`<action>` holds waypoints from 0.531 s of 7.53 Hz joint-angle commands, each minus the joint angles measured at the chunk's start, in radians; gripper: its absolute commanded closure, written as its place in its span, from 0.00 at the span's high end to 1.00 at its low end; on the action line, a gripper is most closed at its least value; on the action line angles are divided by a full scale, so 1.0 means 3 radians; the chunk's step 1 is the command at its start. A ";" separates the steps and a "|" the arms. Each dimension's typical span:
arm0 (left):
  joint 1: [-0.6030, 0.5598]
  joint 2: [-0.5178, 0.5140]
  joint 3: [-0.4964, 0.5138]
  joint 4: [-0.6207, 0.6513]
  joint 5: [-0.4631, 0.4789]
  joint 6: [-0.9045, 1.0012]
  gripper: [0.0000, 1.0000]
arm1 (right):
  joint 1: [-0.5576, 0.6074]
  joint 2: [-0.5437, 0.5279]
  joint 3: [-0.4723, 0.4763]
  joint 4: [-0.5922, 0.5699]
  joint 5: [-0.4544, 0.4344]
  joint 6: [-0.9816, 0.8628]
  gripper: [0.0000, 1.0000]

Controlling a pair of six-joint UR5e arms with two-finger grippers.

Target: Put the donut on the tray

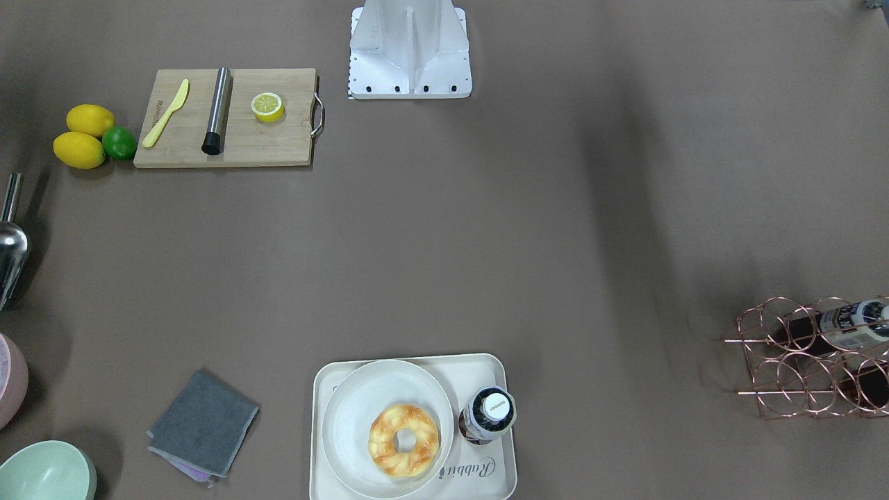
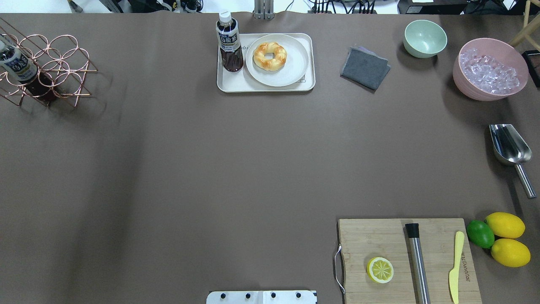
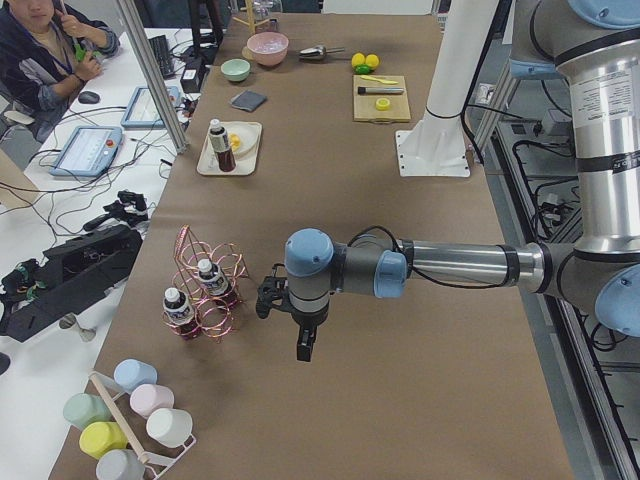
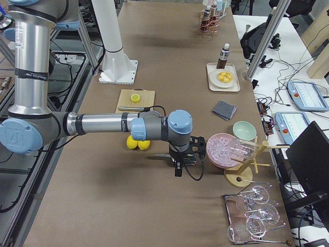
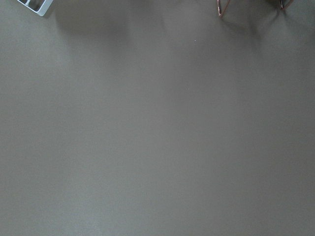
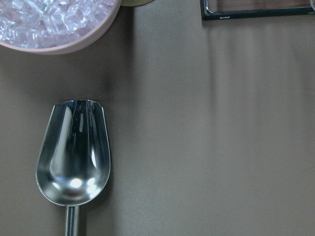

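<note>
The donut (image 2: 270,55), a golden braided ring, lies on a round off-white plate (image 2: 295,63). The plate sits on the cream-white tray (image 2: 236,83) at the table's far middle. The donut (image 1: 403,439) and the tray (image 1: 496,371) also show in the front view. My left gripper (image 3: 303,348) hangs over bare table next to the copper rack, far from the tray. My right gripper (image 4: 177,170) hangs by the pink ice bowl, above the metal scoop (image 6: 73,157). Neither wrist view shows its fingers, and I cannot tell whether either gripper is open or shut.
A dark drink bottle (image 2: 229,42) stands on the tray beside the plate. A grey cloth (image 2: 365,68), a green bowl (image 2: 425,38) and the pink ice bowl (image 2: 489,69) lie right of the tray. A copper bottle rack (image 2: 46,69) stands far left, a cutting board (image 2: 407,259) near right.
</note>
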 commanded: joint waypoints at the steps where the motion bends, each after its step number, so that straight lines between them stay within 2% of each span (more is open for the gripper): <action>1: 0.0000 0.0031 -0.0001 -0.0020 0.0000 0.0010 0.98 | 0.0030 -0.0141 0.0003 0.0312 -0.0033 -0.0362 1.00; 2: 0.0000 0.0031 0.0004 -0.0020 0.0000 0.0010 0.98 | 0.0030 -0.0152 -0.0033 0.0431 -0.0028 -0.0349 1.00; 4: 0.0000 0.0041 0.0005 -0.0025 0.0000 0.0010 0.98 | 0.0030 -0.0147 -0.0049 0.0407 -0.0033 -0.0344 1.00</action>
